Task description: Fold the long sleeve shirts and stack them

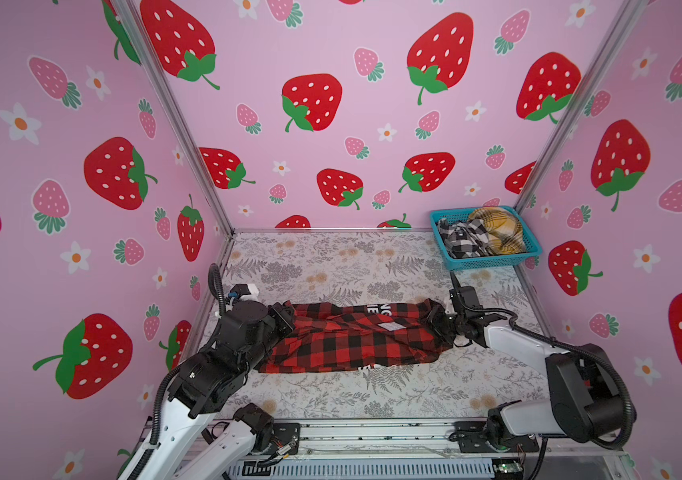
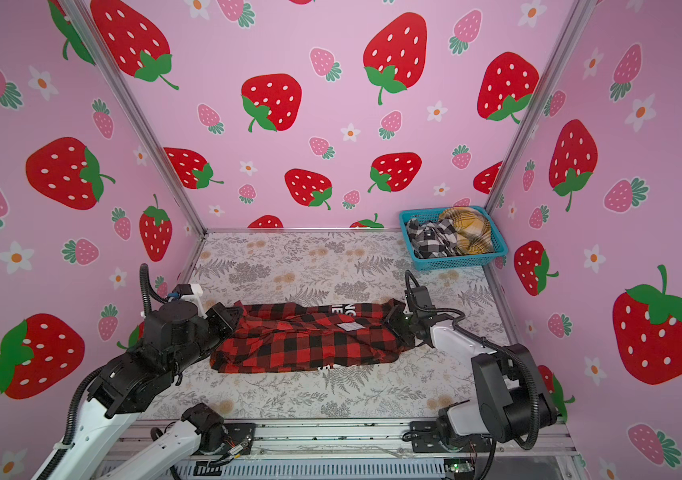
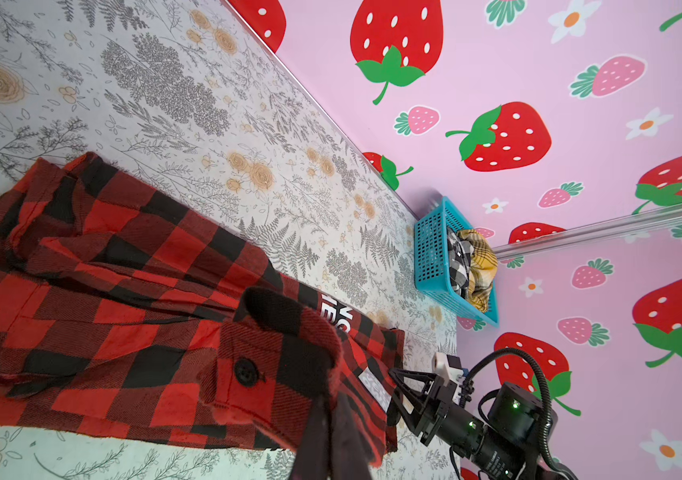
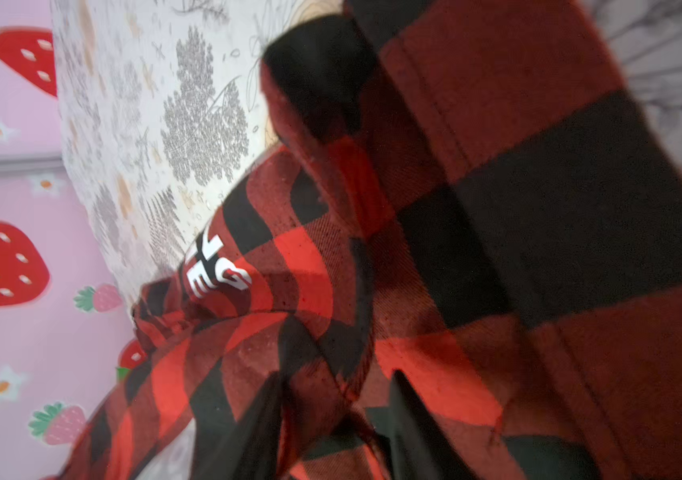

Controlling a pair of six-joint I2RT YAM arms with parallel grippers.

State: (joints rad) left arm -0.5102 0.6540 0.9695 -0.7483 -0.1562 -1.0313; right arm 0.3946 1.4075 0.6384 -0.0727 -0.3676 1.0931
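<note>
The red-and-black shirt (image 1: 356,336) (image 2: 310,336) lies bunched lengthwise across the middle of the table, white lettering showing on its far edge. My left gripper (image 1: 289,322) (image 3: 333,409) is at its left end, shut on a buttoned cuff of the shirt (image 3: 123,299). At the right end, my right gripper (image 1: 435,322) (image 4: 331,399) has a fold of the shirt (image 4: 497,208) between its fingers (image 4: 256,428). They stand apart, and blur hides whether they press it. A black-and-white shirt (image 1: 462,239) and a mustard-yellow one (image 1: 497,230) lie crumpled in the basket.
The teal mesh basket (image 1: 493,262) (image 3: 430,257) sits in the far right corner against the pink strawberry walls. The table (image 1: 331,266) has a grey floral cover. A metal rail (image 1: 372,432) with both arm bases runs along the near edge.
</note>
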